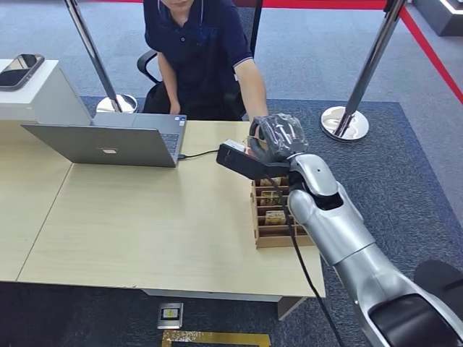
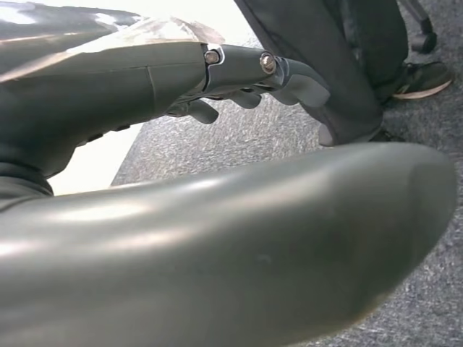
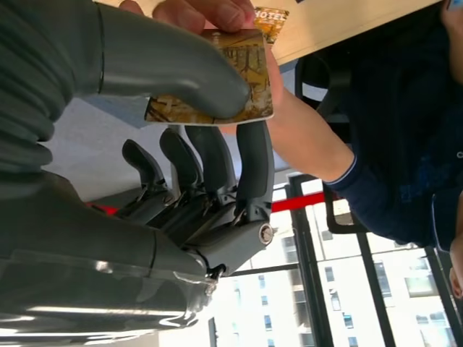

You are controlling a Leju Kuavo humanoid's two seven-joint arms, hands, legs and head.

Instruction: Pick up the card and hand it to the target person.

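Observation:
In the right wrist view a brown patterned card (image 3: pixel 248 72) is pinched between the thumb and fingers of my right hand (image 3: pixel 218 137). A person's hand (image 3: pixel 207 11) also grips the card at its far edge. From the head view, my right hand (image 1: pixel 278 137) is raised over the table's far right edge, meeting the seated person's outstretched hand (image 1: pixel 255 142). The card itself is hidden there behind my hand. My left hand (image 2: pixel 240 79) hangs low beside the table with fingers loosely extended and nothing in them.
A wooden card box (image 1: pixel 275 217) with several cards stands under my right forearm. A grey laptop (image 1: pixel 120 141) sits at the back left with a cable running right. A phone (image 1: pixel 19 70) lies on a white stand. Stanchion bases (image 1: pixel 343 123) stand behind the table.

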